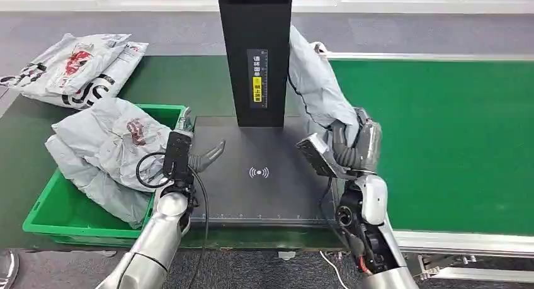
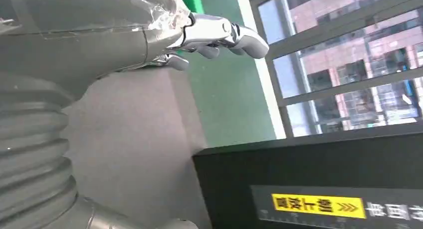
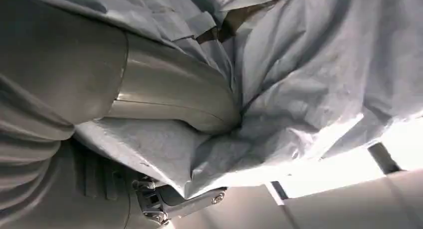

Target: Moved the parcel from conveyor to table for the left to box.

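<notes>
**One soft parcel up in my right hand, over the scan surface**

Several grey poly mailers sit at the far left: two printed bags lie on the dark surface beyond the green bin, and crumpled grey bags are heaped in the bin and spill over its rim. I judge all of these to be light, limp and slick.

Next across, my left hand hovers at the left edge of the black scan pad, fingers apart, holding nothing. The black scanner post stands behind the pad.

Right of the post, my right hand grips the parcel by its lower end, so the bag stands up tall beside the post, above the pad's right edge, with the green conveyor to its right. In the right wrist view the thumb presses deep into wrinkled film, so I read it as soft, with no stiff shell. I'd pinch a bunched fold near an end; the smooth flat film would likely slide.

Hard to make out: what fills the parcel, and how the fingers lie behind it. The parcel's far face is hidden. The post's top is cut off.
</notes>
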`<state>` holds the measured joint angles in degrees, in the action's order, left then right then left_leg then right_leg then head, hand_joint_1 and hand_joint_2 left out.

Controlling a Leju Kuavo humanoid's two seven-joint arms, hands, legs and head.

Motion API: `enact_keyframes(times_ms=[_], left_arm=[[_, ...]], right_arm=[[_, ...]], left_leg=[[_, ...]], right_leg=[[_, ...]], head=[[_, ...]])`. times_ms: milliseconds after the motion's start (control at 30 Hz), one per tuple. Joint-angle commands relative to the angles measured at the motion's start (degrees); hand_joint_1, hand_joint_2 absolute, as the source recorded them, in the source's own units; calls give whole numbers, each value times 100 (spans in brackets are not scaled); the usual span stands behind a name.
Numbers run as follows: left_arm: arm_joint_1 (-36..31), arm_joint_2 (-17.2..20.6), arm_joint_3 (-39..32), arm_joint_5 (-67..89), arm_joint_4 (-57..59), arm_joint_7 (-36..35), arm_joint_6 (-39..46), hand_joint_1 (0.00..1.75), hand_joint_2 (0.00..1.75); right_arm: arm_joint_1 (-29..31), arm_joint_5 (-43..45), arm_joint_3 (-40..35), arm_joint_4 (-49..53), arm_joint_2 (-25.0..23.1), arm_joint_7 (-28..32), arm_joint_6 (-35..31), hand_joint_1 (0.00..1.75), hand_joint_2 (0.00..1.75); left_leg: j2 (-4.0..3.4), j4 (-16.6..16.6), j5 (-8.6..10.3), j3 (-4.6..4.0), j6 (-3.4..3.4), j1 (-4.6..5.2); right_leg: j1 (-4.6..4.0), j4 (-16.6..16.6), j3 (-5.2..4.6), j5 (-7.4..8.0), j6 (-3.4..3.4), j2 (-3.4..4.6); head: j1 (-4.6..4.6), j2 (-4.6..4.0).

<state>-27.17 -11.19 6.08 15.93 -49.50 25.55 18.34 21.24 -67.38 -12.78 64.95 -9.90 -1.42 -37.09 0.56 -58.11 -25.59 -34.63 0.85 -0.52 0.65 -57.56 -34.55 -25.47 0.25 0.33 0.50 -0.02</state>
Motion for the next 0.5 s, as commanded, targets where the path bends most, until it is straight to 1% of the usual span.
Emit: enact_keyframes(times_ms=[33, 67, 100, 133, 167, 200, 233, 267, 300, 367, 400, 433, 500], left_arm=[[-224, 78, -339, 4, 26, -61, -14, 0, 175], [-215, 67, -366, -1, 7, -62, 3, 0, 175], [-227, 76, -374, 6, -12, -67, -1, 0, 175], [-238, 86, -384, 6, -23, -75, -13, 0, 175], [-262, 99, -395, 6, -60, -99, -39, 0, 175], [-282, 123, -385, 24, -79, -118, -56, 0, 175], [-286, 127, -396, 25, -135, -147, -57, 0, 175], [-265, 138, -385, 25, -209, -157, -93, 0, 175], [-244, 145, -382, 28, -269, -181, -98, 0, 175], [-202, 152, -372, 28, -345, -204, -113, 0, 175], [-198, 152, -372, 28, -346, -204, -113, 0, 175], [-189, 151, -368, 27, -357, -205, -107, 0, 175], [-96, 168, -356, -28, -492, -183, -89, 0, 175]], right_arm=[[128, 30, -861, 303, -33, -81, 80, 175, 175], [158, 35, -990, 232, -4, -79, 237, 175, 175], [202, 343, -1168, 87, -66, 52, 702, 175, 175], [235, 349, -1302, -59, -114, 34, 849, 175, 175], [313, 729, -1518, -395, -229, 114, 1424, 175, 175], [351, 1034, -1665, -628, -274, 158, 1863, 175, 175], [414, 1005, -1929, -930, -257, 78, 1916, 175, 175], [460, 1079, -2089, -1217, -263, -16, 2104, 175, 175], [467, 1207, -2182, -1377, -251, 17, 2163, 175, 175], [457, 1452, -2274, -1564, -201, 128, 2221, 175, 175], [449, 1462, -2271, -1566, -188, 136, 2211, 175, 175], [450, 1478, -2292, -1569, -164, 133, 2258, 175, 175], [425, 1465, -2534, -1710, -25, -14, 2766, 175, 175]], left_leg=[[-10, 4, -1, 8, 0, 1], [-11, 6, -2, 15, 1, -3], [-7, 3, -2, 8, 0, -1], [-9, 4, -3, 12, 0, -2], [-16, 3, -5, 12, 0, -1], [-24, 5, -6, 18, 0, -2], [-35, 9, -7, 25, 0, -2], [-34, 3, -6, 13, 2, -4], [-38, 9, -6, 22, 1, -4], [-28, 12, -4, 24, 3, -6], [-11, 8, -1, 13, 2, -3], [-11, 11, -3, 21, 1, -3], [0, 6, -2, 9, 0, 0]], right_leg=[[-1, 1, 3, 0, -5, 4], [-5, 5, 11, 0, -6, 4], [-3, 3, 5, 0, -4, 3], [-4, 5, 9, 1, -4, 4], [-3, 3, 6, 1, -4, 11], [-4, 6, 9, 3, -5, 18], [-6, 9, 15, 4, -6, 27], [-6, 3, 3, 6, -5, 30], [-6, 8, 11, 7, -7, 31], [-10, 11, 14, 5, -7, 22], [-9, 6, 7, 3, -5, 8], [-10, 9, 16, 1, -6, 7], [-8, 6, 8, 0, -4, 0]], head=[[0, 2], [0, 0], [0, 2], [0, 0], [0, 0], [-2, 2], [-2, 0], [0, 2], [-2, 2], [0, 2], [0, 2], [0, 2], [0, 2]])
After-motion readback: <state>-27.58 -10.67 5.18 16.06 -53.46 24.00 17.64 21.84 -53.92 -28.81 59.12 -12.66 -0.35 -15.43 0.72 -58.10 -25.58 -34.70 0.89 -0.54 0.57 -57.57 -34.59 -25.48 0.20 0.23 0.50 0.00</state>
